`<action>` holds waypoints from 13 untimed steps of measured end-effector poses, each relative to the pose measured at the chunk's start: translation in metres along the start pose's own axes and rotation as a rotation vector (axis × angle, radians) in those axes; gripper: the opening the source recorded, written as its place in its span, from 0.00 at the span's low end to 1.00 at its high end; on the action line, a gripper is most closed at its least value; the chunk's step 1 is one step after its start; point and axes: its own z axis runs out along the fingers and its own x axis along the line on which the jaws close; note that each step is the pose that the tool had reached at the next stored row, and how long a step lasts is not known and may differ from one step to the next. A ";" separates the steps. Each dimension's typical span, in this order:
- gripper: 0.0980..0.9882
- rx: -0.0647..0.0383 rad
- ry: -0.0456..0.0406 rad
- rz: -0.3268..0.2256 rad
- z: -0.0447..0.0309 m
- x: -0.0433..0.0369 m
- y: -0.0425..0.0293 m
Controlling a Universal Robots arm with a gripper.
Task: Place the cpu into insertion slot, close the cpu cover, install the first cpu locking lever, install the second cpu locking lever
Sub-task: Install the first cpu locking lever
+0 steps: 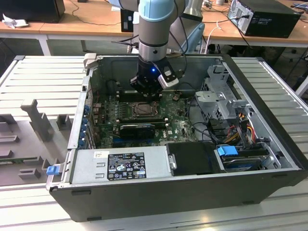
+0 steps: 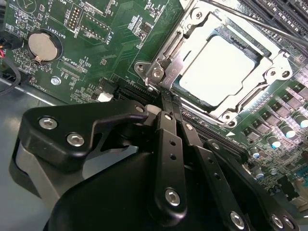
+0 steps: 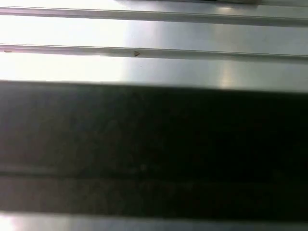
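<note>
The cpu (image 2: 222,67) lies flat in the insertion slot (image 2: 202,103), in the upper right of the second wrist view; its pale metal top shows through the square cut-out of the cpu cover (image 2: 269,72). The cover appears to be down over the chip, its grey frame lying on the socket rim. In the exterior view the socket sits near the centre of the frame on the green motherboard (image 2: 96,29), directly below my wrist.

A thin metal rod — by my judgement one of the locking levers (image 2: 269,24) — runs across the upper right corner of the second wrist view, raised clear of the frame. I cannot tell from here whether either lever is latched.

My gripper (image 2: 169,103) is brought together to a narrow state; the two black fingers (image 2: 168,144) meet at their tips with nothing between them. The tips stand at the socket's near corner, beside the hinge bracket (image 2: 159,72); contact cannot be confirmed.

Outward from the socket: a coin cell battery (image 2: 43,45) in the upper left of the second wrist view, and long black card slots (image 2: 127,94) just beside my fingertips. The whole board sits inside the open computer case (image 1: 269,159).

Hazards, as judged from this position:
- Pressing on the cover off-centre could tilt the chip and bend the socket contacts.
- A fingertip slipping off the thin lever could strike the capacitors (image 2: 288,130) at the right edge — the rod is smooth and round.
- A lever released under tension could spring back.
</note>
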 end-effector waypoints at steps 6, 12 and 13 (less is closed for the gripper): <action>0.01 -0.006 -0.0006 0.000 -0.0037 -0.0003 0.0003; 0.01 -0.006 -0.0004 0.000 -0.0131 -0.0003 -0.0011; 0.01 -0.006 -0.0004 0.000 -0.0131 -0.0002 -0.0015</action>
